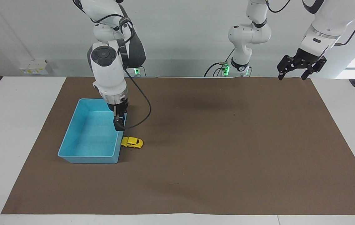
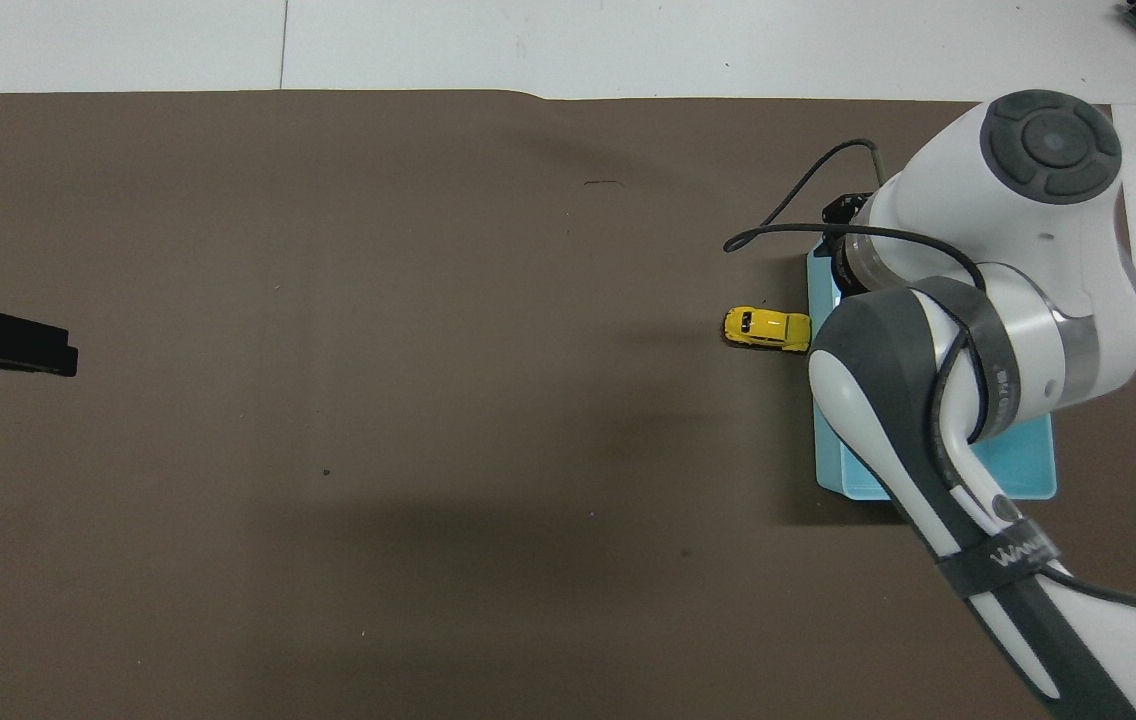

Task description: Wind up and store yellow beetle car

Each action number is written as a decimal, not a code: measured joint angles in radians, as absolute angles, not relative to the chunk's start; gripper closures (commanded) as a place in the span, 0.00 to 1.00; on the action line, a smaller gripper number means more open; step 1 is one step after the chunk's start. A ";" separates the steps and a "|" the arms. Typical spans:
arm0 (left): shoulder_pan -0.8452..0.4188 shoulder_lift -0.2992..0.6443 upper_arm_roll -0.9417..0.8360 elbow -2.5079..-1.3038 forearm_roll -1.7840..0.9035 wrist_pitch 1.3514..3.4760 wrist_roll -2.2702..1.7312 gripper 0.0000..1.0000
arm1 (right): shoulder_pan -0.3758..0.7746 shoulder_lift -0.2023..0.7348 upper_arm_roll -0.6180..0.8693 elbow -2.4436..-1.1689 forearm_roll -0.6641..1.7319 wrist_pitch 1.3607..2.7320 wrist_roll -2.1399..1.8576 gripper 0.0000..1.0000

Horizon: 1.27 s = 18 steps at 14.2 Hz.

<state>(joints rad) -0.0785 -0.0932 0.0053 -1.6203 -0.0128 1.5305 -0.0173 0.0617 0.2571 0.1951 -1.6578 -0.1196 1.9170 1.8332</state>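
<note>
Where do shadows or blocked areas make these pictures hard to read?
Facing view: soft dark shadow patch on the brown mat, nothing hidden. Overhead view: the right arm covers most of the light blue bin; the yellow beetle car stays plainly visible.

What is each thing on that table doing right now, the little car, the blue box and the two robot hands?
yellow beetle car: on its wheels on the mat, against the bin's outer wall, not held.
light blue bin: upright, open-topped, nothing in it.
right gripper: high over the bin's wall beside the car, holding nothing.
left gripper: open, raised, waiting.
</note>
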 measured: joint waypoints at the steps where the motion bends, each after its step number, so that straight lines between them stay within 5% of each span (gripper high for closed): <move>1: -0.103 -0.096 0.030 -1.620 -0.013 1.531 -0.017 0.00 | 0.064 0.263 0.195 -1.673 -0.122 1.947 1.840 0.00; 18: -0.143 -0.105 0.054 -1.620 -0.015 1.521 -0.017 0.00 | 0.071 0.365 0.189 -1.943 -0.202 2.376 1.936 0.00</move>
<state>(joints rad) -0.1429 -0.1054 0.0536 -1.6205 -0.0147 1.5212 -0.0174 0.0713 0.3650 0.1890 -1.9425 -0.2024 2.3765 1.9357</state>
